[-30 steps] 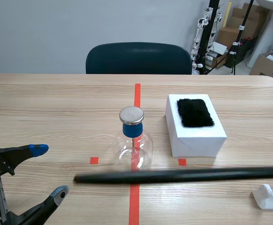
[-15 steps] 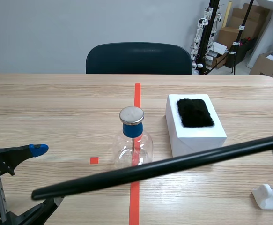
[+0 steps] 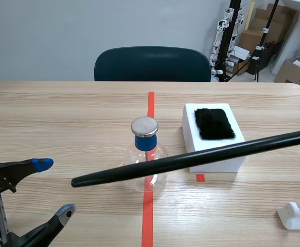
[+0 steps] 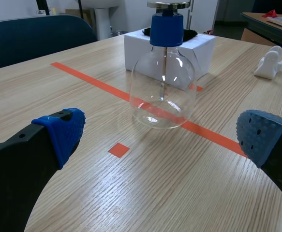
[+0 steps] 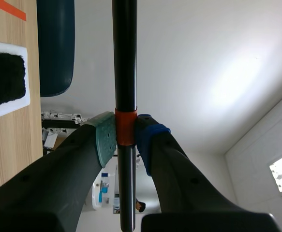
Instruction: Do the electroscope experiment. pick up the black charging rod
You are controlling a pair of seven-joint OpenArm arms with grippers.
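Rod (image 3: 191, 160) tip has risen, now crossing in front of flask (image 3: 144, 135); right gripper (image 5: 125, 133) clamps rod: pickup done. Left gripper (image 3: 54, 187) open.

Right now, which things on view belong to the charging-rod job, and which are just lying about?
Job: black charging rod, held by right gripper; electroscope; black fur pad on white box.
Lying about: small white object; chair; cardboard boxes.

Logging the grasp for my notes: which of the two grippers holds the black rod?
The right gripper: its pads clamp the black charging rod at the orange band. The left gripper is open and empty, facing the electroscope.
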